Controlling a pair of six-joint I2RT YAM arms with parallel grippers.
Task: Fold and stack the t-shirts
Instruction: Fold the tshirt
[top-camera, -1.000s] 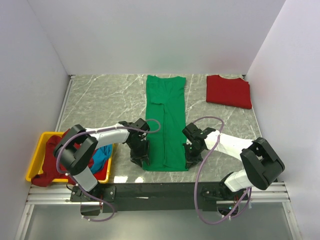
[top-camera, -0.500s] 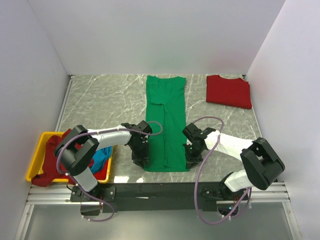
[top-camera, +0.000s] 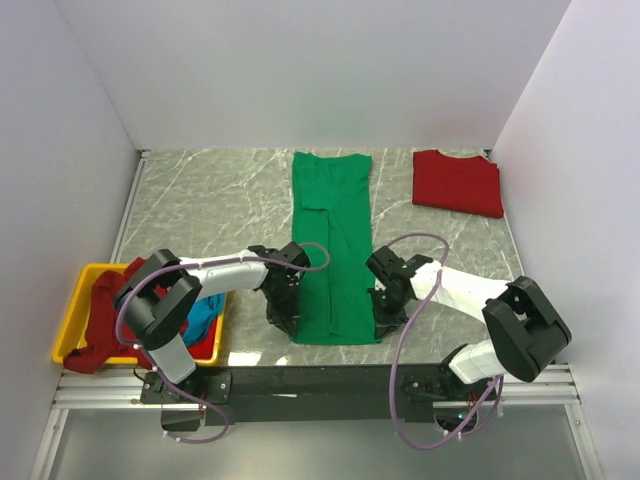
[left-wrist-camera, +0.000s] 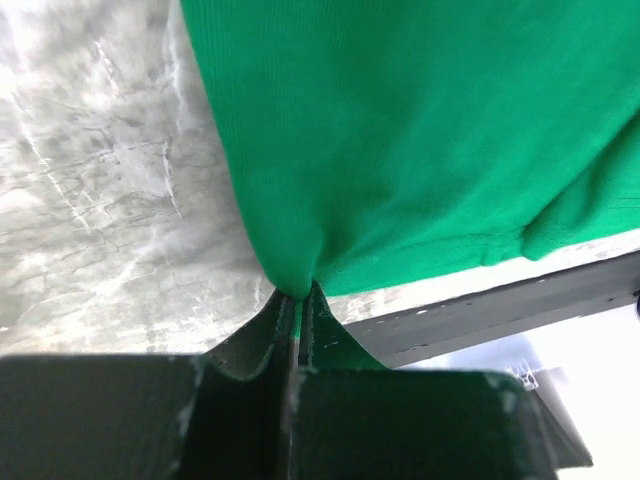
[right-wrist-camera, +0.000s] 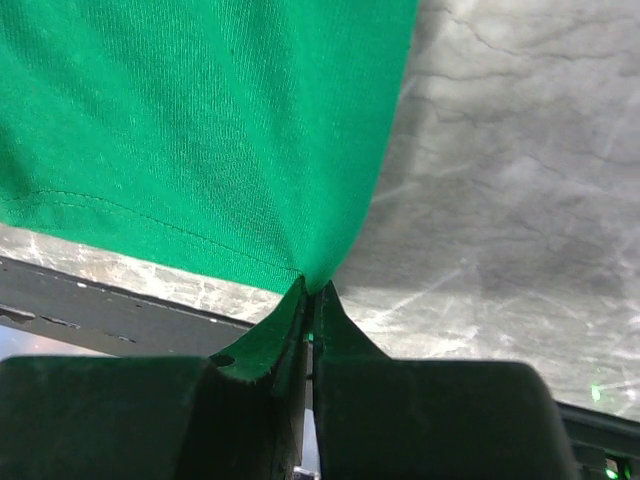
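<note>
A bright green t-shirt (top-camera: 331, 240) lies folded into a long narrow strip down the middle of the marble table. My left gripper (top-camera: 290, 322) is shut on its near left corner; the wrist view shows green cloth (left-wrist-camera: 400, 150) pinched between the fingers. My right gripper (top-camera: 380, 322) is shut on its near right corner, with green cloth (right-wrist-camera: 200, 130) pinched there too. A red t-shirt (top-camera: 458, 182) lies folded at the far right. Dark red and blue shirts (top-camera: 105, 320) sit heaped in the bin.
A yellow plastic bin (top-camera: 75, 300) stands at the near left. White walls close in the left, back and right. A black rail (top-camera: 330, 380) runs along the near table edge, just below the green hem.
The left gripper has moved a little to the right along the near hem. The green strip's near end looks slightly narrower. The right gripper has barely moved.
</note>
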